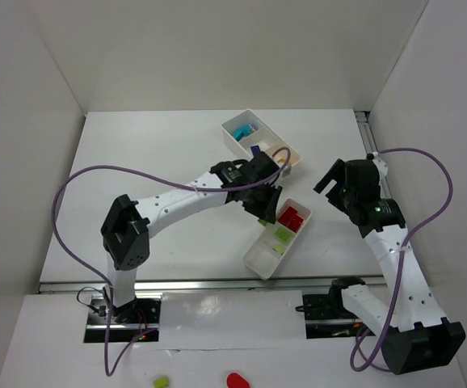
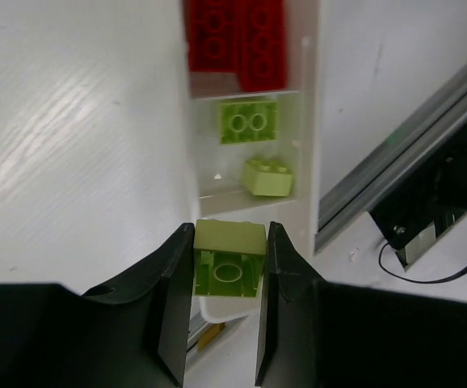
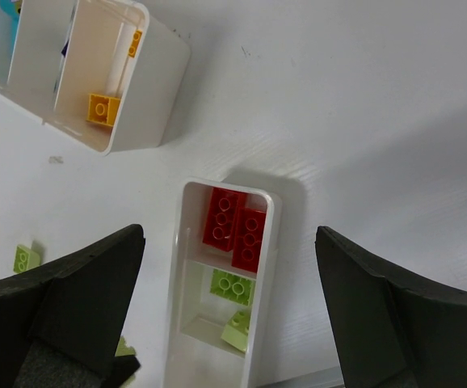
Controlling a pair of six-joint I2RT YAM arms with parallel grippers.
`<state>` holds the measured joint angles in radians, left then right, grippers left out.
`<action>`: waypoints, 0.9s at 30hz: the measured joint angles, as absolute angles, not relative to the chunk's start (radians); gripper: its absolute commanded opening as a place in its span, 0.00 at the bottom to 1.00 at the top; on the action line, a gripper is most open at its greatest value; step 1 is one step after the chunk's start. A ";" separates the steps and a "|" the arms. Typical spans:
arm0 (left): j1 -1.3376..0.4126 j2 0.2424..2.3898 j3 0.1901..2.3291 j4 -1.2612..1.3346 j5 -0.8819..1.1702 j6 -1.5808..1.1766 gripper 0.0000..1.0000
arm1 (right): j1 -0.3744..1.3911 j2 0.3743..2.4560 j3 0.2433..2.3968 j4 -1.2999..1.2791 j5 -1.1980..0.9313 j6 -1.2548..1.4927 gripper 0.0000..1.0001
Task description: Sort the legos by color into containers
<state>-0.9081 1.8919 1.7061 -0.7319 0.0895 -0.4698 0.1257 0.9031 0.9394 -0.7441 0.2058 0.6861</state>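
1. My left gripper (image 2: 227, 271): clamped on one lime green brick (image 2: 229, 257), held over the near tray (image 1: 259, 260).
2. Far tray (image 3: 157, 81): contains an orange-yellow brick (image 3: 102, 109).
3. Near tray: red bricks (image 3: 235, 228) in the end compartment, two lime bricks (image 3: 232, 285) in the next.
4. My right gripper (image 1: 328, 179): fingers wide apart, holding nothing, above the table.

We note a white table (image 1: 128, 153) boxed by plain white walls (image 1: 233, 48) at 9, 12 and 3 o'clock. Metal rail (image 1: 217, 284) at 6 o'clock.
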 measured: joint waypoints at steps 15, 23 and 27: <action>-0.971 2.061 1.758 -0.734 0.112 -0.467 0.79 | 0.126 0.892 0.939 -0.749 0.224 0.686 0.93; -0.971 2.059 1.763 -0.733 0.097 -0.466 0.91 | 0.126 0.892 0.939 -0.749 0.224 0.685 0.93; -0.963 2.035 1.765 -0.745 0.038 -0.469 0.85 | 0.126 0.887 0.939 -0.750 0.224 0.685 0.93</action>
